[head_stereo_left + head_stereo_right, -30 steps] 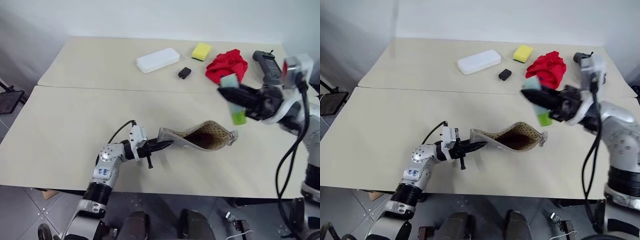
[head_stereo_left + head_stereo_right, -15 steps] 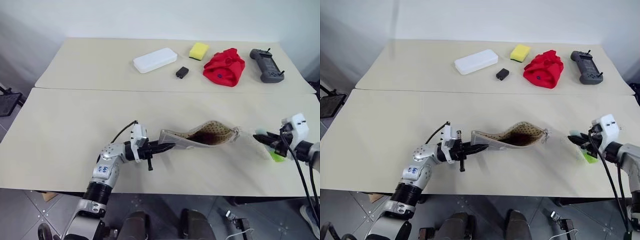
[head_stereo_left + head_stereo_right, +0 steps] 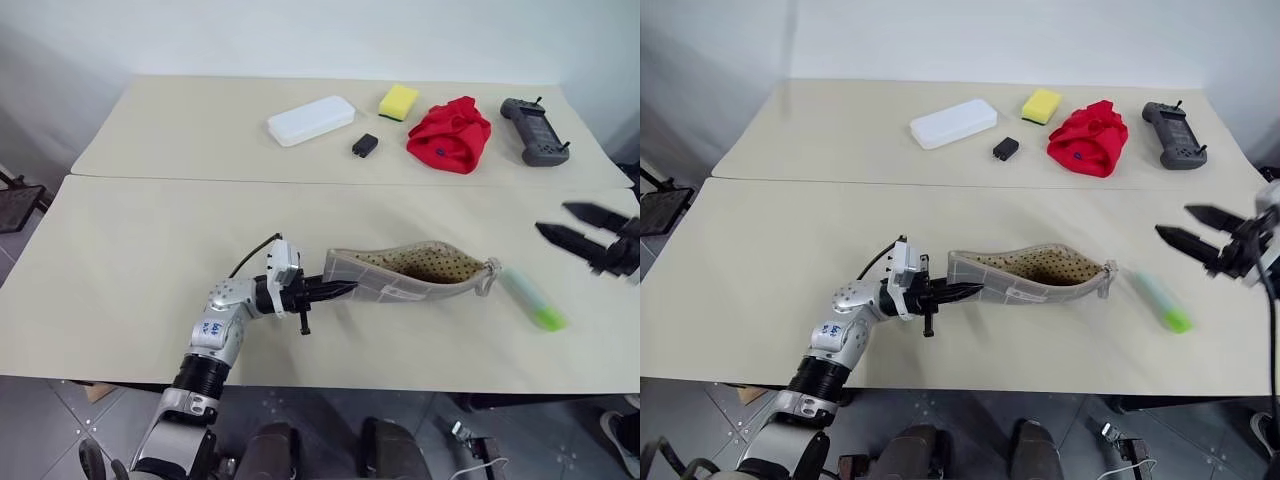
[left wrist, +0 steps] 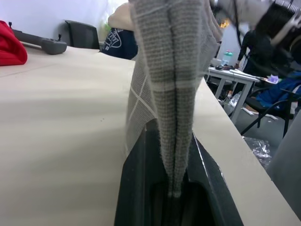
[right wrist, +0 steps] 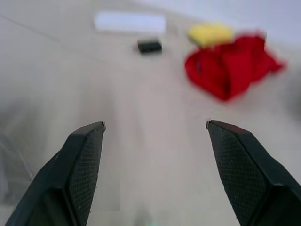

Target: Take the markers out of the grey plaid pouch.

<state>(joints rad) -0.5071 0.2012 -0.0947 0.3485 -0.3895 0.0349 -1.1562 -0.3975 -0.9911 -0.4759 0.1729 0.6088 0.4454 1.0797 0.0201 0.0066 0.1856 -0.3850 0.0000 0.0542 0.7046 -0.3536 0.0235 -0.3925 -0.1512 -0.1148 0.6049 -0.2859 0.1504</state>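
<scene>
The grey plaid pouch [image 3: 410, 272] lies on the near table with its mouth open, showing a dotted brownish lining. My left gripper [image 3: 340, 290] is shut on the pouch's left end; in the left wrist view the cloth [image 4: 171, 94] is pinched between the two black fingers. A marker [image 3: 530, 298] with a pale mint barrel and a bright green end lies on the table just right of the pouch. My right gripper [image 3: 572, 222] hovers open beyond and to the right of that marker, nothing between its fingers [image 5: 84, 160].
On the far table sit a white hard case [image 3: 311, 119], a small black block [image 3: 365, 144], a yellow sponge [image 3: 399, 101], a red cloth [image 3: 450, 133] and a black controller [image 3: 533, 130]. A seam [image 3: 200, 179] divides the two tables.
My right gripper brought the marker down to the table beside the pouch, opened and let it go, then drew away to the right. The left gripper kept its hold on the pouch.
</scene>
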